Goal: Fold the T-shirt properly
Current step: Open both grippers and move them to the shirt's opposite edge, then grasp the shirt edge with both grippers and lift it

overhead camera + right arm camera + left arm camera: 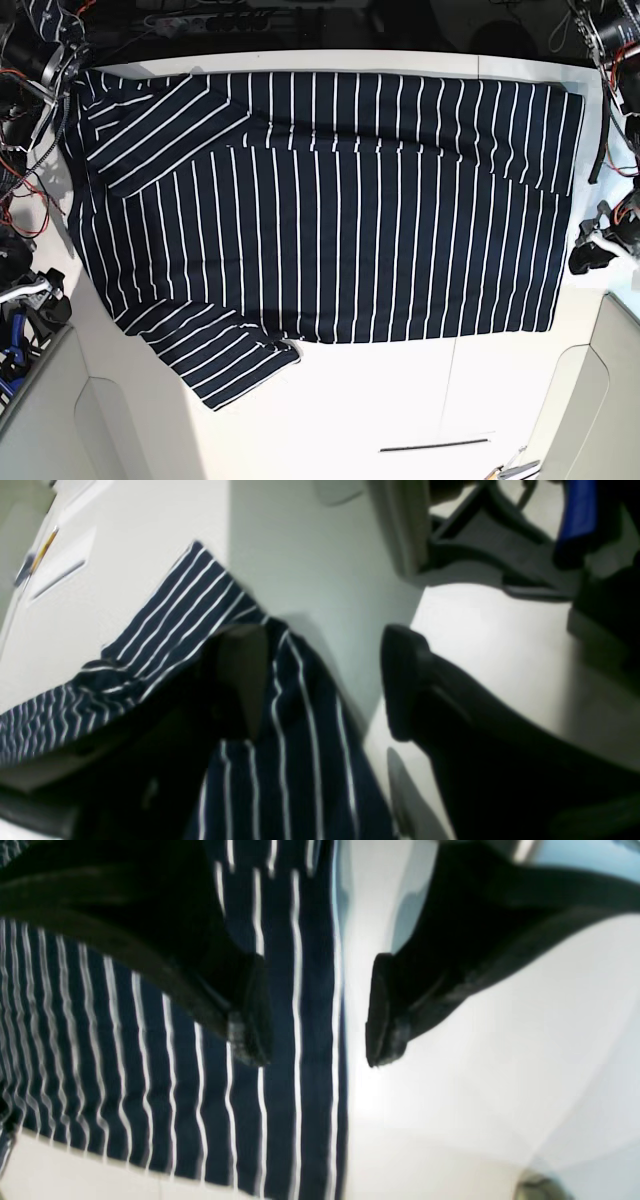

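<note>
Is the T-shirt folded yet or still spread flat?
Mostly spread: the T-shirt lies flat across the table, with only the far side turned in.

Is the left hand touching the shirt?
Cannot tell. The left wrist view shows the open left hand straddling the shirt edge, one finger over fabric, but blur hides any contact.

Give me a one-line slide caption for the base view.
Striped T-shirt spread flat across the white table, one sleeve angled toward the near edge.

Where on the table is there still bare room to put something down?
Bare room: the wide white table strip below the T-shirt hem, down to the near edge. Crowded: both side margins, by the grippers and the cables.
</note>
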